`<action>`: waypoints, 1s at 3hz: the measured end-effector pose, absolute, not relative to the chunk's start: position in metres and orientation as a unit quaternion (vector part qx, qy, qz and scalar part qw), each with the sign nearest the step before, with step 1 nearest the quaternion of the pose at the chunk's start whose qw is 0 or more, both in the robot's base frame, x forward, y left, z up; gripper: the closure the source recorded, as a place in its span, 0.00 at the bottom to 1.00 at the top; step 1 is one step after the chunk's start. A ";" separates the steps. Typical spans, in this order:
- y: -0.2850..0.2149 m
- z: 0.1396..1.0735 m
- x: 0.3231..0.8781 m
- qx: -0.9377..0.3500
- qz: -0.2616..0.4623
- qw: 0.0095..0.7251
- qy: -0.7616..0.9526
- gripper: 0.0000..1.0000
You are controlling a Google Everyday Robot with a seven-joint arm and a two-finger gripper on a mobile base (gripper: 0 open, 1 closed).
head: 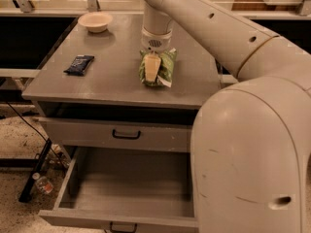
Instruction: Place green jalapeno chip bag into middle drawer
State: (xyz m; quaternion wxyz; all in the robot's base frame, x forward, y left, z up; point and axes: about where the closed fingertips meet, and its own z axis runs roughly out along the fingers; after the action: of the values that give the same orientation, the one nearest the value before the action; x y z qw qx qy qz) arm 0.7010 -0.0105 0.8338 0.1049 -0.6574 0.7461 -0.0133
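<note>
The green jalapeno chip bag (166,64) stands on the grey cabinet top (112,76), right of centre. My gripper (154,68) comes straight down onto it from the arm above. One pale finger (151,69) lies across the bag's front and the other is hidden behind it. The bag looks pinched between them, with its lower end at the tabletop. The middle drawer (116,218) is pulled wide open at the bottom of the cabinet, and its grey floor is bare.
A small dark-blue packet (79,64) lies on the left of the cabinet top, and a pale bowl (95,21) sits at the back left. The upper drawer (121,134) is slightly ajar. My large arm housing (252,159) fills the right side. A bottle (43,183) lies on the floor at the left.
</note>
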 end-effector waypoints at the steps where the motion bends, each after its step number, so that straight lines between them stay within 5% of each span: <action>1: -0.017 0.843 0.699 -0.655 -0.011 0.111 0.748 1.00; 3: -0.070 0.913 0.663 -0.577 -0.115 0.221 0.778 1.00</action>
State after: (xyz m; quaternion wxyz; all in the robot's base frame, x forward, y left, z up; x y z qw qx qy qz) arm 0.6629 -0.0697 0.9127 0.2213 -0.5770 0.7778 -0.1146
